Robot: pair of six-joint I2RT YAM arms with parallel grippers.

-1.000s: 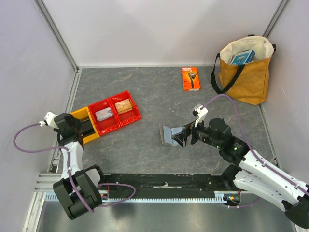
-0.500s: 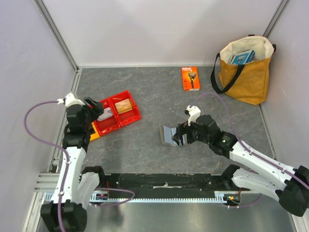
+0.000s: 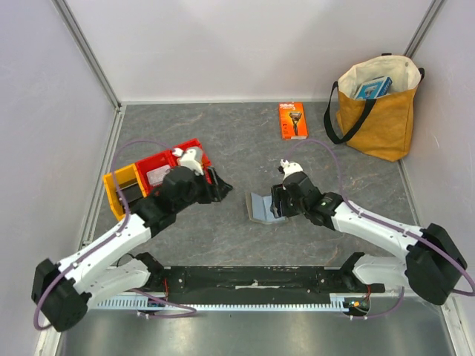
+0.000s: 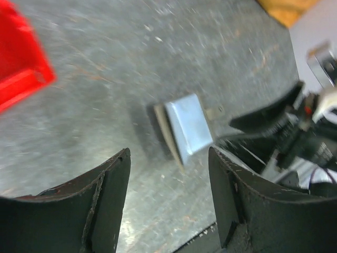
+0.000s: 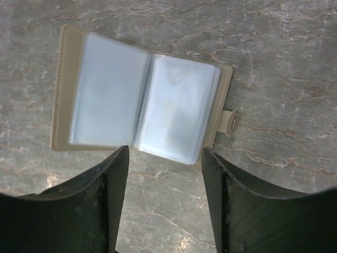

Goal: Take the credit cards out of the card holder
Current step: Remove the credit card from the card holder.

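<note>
The card holder (image 5: 142, 113) is lying open on the table (image 3: 223, 141), light blue sleeves facing up, just ahead of the right claw (image 5: 164, 155). This claw is standing partly open, gripping nothing. The left claw (image 4: 168, 153), also open and empty, is pointing at it from farther away.

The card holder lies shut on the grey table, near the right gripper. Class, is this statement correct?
No. The card holder lies open, not shut, its light blue sleeves showing, on the grey table near the right gripper. The right wrist view shows it.
</note>
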